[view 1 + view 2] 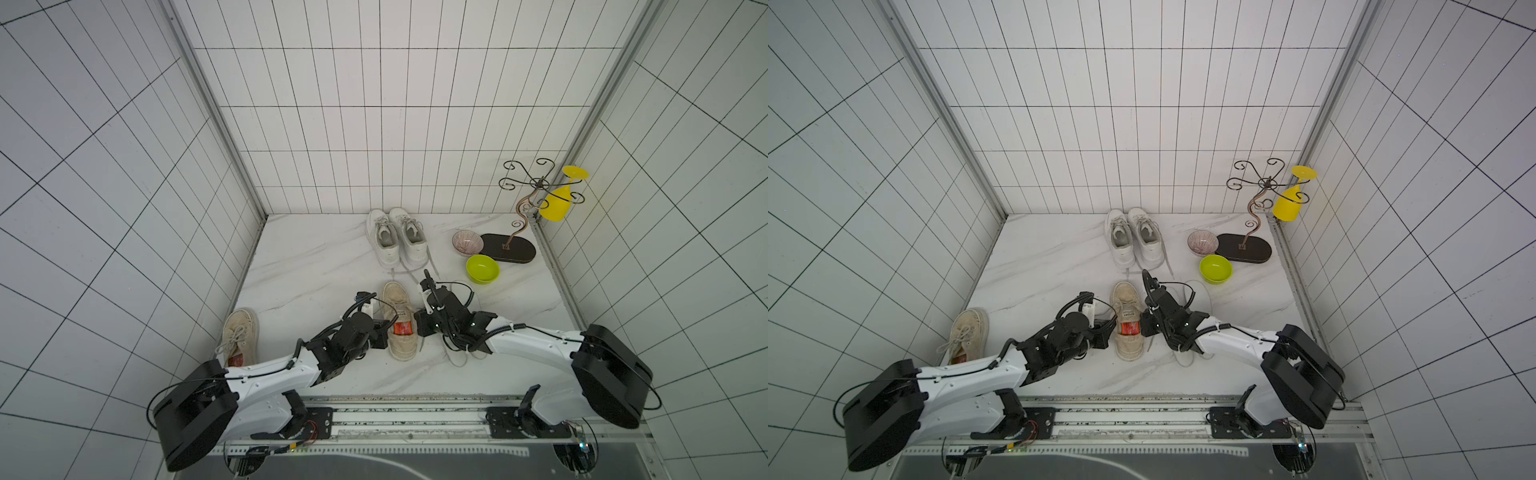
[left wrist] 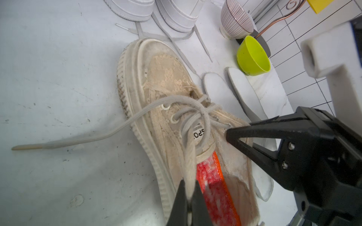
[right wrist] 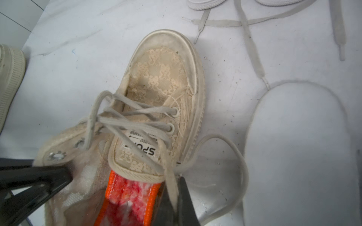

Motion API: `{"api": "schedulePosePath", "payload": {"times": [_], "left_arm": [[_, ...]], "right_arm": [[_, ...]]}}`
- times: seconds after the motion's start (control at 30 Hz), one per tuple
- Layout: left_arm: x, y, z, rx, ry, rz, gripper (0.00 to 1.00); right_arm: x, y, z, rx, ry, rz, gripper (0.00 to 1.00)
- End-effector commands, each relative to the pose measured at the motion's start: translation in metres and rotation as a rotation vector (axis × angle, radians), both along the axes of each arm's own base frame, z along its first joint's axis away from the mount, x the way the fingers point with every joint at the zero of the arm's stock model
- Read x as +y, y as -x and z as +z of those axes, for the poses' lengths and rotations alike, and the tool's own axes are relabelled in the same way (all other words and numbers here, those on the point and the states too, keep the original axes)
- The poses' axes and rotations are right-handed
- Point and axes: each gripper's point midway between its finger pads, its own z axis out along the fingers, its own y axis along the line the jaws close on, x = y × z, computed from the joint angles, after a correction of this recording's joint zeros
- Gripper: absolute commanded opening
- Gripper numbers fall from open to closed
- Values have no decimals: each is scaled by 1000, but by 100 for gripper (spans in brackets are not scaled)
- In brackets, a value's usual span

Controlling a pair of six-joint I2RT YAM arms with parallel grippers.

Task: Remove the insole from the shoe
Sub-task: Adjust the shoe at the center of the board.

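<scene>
Red insole (image 2: 213,187) dives under the tongue (image 3: 135,162), front end lost, and both wrist views crop it off along with the shoe's (image 2: 166,88) heel. Laces (image 3: 156,112) cover half the tongue label (image 3: 141,148). At the worktop's (image 1: 311,257) left edge, the second shoe (image 1: 241,332) loses its heel behind the left arm (image 1: 266,374).

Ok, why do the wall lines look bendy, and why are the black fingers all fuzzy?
Both top views: a wide lens bows the tile lines of the walls. Left wrist view: the left fingers sit too close to focus, while the shoe toe is sharp. Right wrist view: the right fingers are fuzzy too, and the white insole washes out.
</scene>
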Motion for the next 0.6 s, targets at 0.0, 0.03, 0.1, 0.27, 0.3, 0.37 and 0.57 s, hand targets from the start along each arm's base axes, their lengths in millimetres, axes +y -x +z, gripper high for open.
{"api": "schedulePosePath", "payload": {"times": [0.0, 0.03, 0.1, 0.27, 0.3, 0.37, 0.57], "left_arm": [[-2, -7, 4, -21, -7, 17, 0], [-5, -6, 4, -21, -2, 10, 0], [-10, -4, 4, -19, 9, -3, 0], [-18, 3, 6, -23, 25, -24, 0], [-18, 4, 8, -27, 32, -25, 0], [-17, 4, 10, -32, 36, -20, 0], [-13, 5, 9, -33, 35, -10, 0]], "right_arm": [[-11, 1, -15, -10, 100, 19, 8], [-9, 4, -15, -13, 105, 35, 18], [-4, 10, -14, -23, 105, 76, 33], [12, 27, -12, -40, 116, 175, 57], [14, 28, -13, -44, 130, 180, 61], [15, 29, -16, -49, 162, 176, 66], [6, 22, -38, -35, 283, 116, 69]]}}
